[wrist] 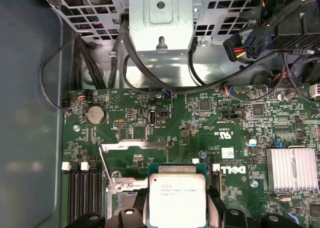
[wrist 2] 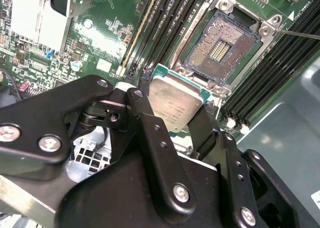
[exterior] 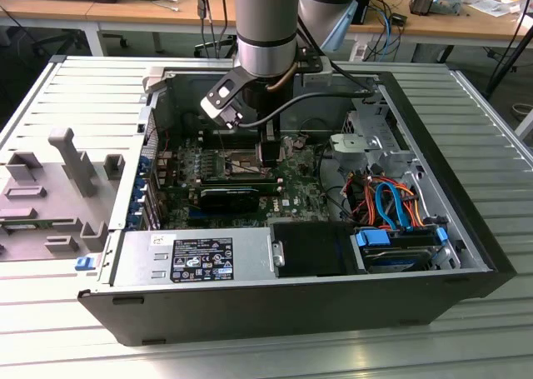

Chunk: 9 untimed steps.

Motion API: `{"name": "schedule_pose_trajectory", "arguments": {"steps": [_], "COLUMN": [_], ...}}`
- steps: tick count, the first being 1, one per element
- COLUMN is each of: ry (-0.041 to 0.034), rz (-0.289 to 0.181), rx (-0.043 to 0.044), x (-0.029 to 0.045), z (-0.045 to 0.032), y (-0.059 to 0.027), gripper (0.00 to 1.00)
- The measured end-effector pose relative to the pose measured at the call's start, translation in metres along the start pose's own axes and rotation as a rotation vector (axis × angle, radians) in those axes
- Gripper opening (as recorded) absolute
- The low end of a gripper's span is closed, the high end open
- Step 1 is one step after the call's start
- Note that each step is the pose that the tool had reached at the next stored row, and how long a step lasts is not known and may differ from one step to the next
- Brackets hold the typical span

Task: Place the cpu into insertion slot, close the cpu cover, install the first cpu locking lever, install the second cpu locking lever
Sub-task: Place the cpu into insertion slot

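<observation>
My gripper (wrist 2: 172, 112) is shut on the cpu (wrist 2: 172, 105), a flat silver-grey square with a green rim, its black fingers (wrist 2: 145, 112) pressing two opposite edges. The cpu hangs above the green motherboard, just beside the insertion slot (wrist 2: 220, 47), whose brownish pin field lies bare inside its silvery frame. In the first wrist view the cpu (wrist: 177, 195) sits between the finger ends, and the cpu cover (wrist: 132, 145) stands raised as a thin silvery plate next to it. A thin wire lever (wrist 2: 300, 33) sticks out past the slot. In the exterior view the gripper (exterior: 271, 152) reaches down into the open computer case.
Long black memory sockets (wrist 2: 167, 22) run on both sides of the slot. A finned heatsink (wrist: 292, 169), a metal drive cage (wrist: 160, 17) and bundled cables (exterior: 391, 204) crowd the case. The power supply (exterior: 200, 258) lines the near wall. A grey fixture (exterior: 58, 187) lies outside.
</observation>
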<state>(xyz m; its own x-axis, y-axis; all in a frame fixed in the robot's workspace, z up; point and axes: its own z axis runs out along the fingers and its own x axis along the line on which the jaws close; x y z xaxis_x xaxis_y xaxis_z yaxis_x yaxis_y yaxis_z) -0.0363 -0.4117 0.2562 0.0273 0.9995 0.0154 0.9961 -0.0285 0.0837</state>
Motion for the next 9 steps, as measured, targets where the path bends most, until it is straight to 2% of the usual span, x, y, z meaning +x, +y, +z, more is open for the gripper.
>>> {"name": "schedule_pose_trajectory", "arguments": {"steps": [9], "ry": [-0.0018], "rz": [0.021], "rx": [-0.0003], "x": [0.0000], "z": [0.0000], "y": [0.0000], "gripper": [0.55]}}
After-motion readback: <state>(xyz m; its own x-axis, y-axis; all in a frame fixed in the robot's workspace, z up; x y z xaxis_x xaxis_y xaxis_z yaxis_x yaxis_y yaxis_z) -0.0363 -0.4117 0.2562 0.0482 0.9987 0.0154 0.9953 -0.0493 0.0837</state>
